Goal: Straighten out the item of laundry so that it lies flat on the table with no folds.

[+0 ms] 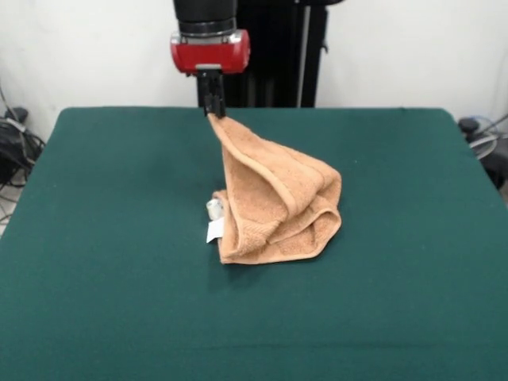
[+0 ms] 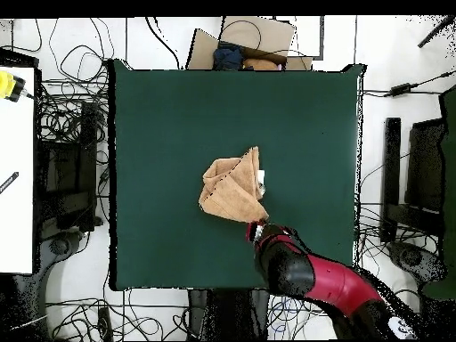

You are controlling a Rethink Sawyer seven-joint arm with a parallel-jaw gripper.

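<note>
The orange-tan towel (image 1: 274, 202) hangs in a cone from one pinched corner, its lower part bunched in folds on the dark green table (image 1: 95, 238). Two white tags (image 1: 214, 221) stick out at its lower left edge. My gripper (image 1: 213, 109) is shut on the towel's top corner, holding it raised above the table's far-middle part. In the overhead view the towel (image 2: 233, 189) lies near the table's (image 2: 160, 134) middle, and the gripper (image 2: 256, 228) sits at the towel's lower right corner under the red arm.
Cables (image 2: 71, 107) and equipment lie on the floor round the table. A cardboard box (image 2: 245, 44) sits past the table's edge opposite the robot. A white desk (image 2: 16, 178) stands beside the table at the overhead view's left edge.
</note>
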